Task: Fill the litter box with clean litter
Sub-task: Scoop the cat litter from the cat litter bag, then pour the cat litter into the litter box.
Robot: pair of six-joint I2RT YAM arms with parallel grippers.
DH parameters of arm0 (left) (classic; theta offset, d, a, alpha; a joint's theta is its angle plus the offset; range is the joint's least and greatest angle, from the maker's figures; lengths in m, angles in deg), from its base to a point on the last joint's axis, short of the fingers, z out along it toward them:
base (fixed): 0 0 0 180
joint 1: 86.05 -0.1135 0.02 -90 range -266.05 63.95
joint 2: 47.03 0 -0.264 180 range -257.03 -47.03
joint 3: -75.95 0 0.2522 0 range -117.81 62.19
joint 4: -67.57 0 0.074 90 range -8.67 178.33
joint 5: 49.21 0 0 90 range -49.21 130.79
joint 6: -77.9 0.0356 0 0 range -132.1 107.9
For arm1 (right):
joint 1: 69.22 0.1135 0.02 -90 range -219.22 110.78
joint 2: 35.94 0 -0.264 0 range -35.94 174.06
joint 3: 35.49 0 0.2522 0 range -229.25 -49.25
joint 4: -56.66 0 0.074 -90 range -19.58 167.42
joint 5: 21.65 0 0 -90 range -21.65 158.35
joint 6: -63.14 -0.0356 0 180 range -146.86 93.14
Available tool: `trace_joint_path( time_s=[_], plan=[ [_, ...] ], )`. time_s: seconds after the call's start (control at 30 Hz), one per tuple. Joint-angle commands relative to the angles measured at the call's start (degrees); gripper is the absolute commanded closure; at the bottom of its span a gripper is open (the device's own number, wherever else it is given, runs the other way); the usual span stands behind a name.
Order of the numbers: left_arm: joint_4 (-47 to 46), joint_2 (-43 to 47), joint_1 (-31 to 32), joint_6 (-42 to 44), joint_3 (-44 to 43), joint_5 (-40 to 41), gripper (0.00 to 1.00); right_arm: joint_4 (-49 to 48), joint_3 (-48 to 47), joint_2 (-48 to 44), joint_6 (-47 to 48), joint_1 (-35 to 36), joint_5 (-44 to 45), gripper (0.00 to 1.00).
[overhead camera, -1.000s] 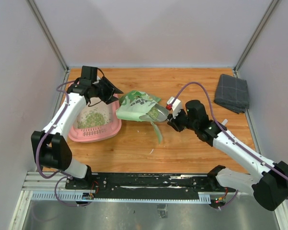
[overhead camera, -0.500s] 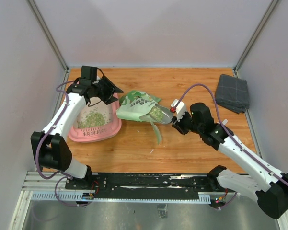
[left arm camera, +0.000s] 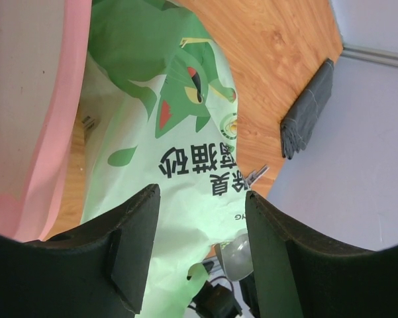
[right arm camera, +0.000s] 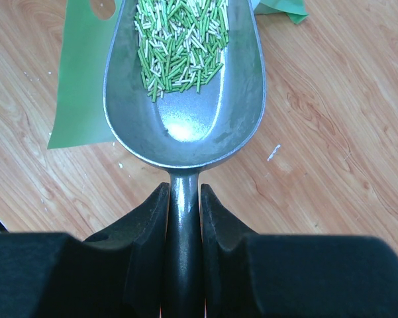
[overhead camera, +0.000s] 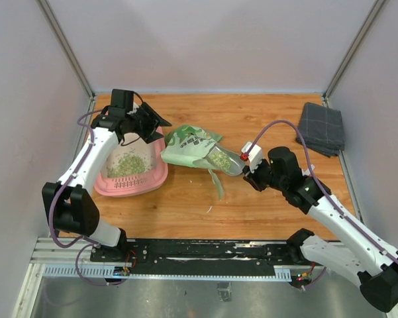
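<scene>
1 each: litter box [overhead camera: 129, 188], bag [overhead camera: 185, 150], scoop [right arm camera: 185, 126], cloth [overhead camera: 320, 129].

Both arms are built alike, white link shells between bulky black joint housings; in the top view the left arm [overhead camera: 86, 165] lies toward 9 o'clock and the right arm [overhead camera: 338, 212] toward 4 o'clock. A thin purple cable [overhead camera: 81, 121] loops along the left one, and another [overhead camera: 281, 124] arcs over the right wrist. That wrist carries a small white block [overhead camera: 253, 154] with a red spot. The black bases [overhead camera: 109, 248] are bolted to a black rail [overhead camera: 205, 250] at 6 o'clock (silver slotted bars run beside it). The left gripper [left arm camera: 199, 205] and right gripper [right arm camera: 183, 199] have thick matte-black fingers [left arm camera: 132, 252] with bevelled, wedge-shaped tips.
</scene>
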Motion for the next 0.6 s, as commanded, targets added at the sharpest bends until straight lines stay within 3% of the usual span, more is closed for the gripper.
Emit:
trace_joint_path(
  time_s=[0.0,0.57],
  plan=[
    [0.41,-0.35,0.15,1.16,-1.67,-0.73,0.41,0.88,0.2,-2.31,0.19,-1.16,0.61,0.99],
    [0.98,3.11,0.19,0.76,-0.58,-0.12,0.41,9.71,-4.61,-11.45,-0.73,-1.19,1.09,0.99]
  ],
)
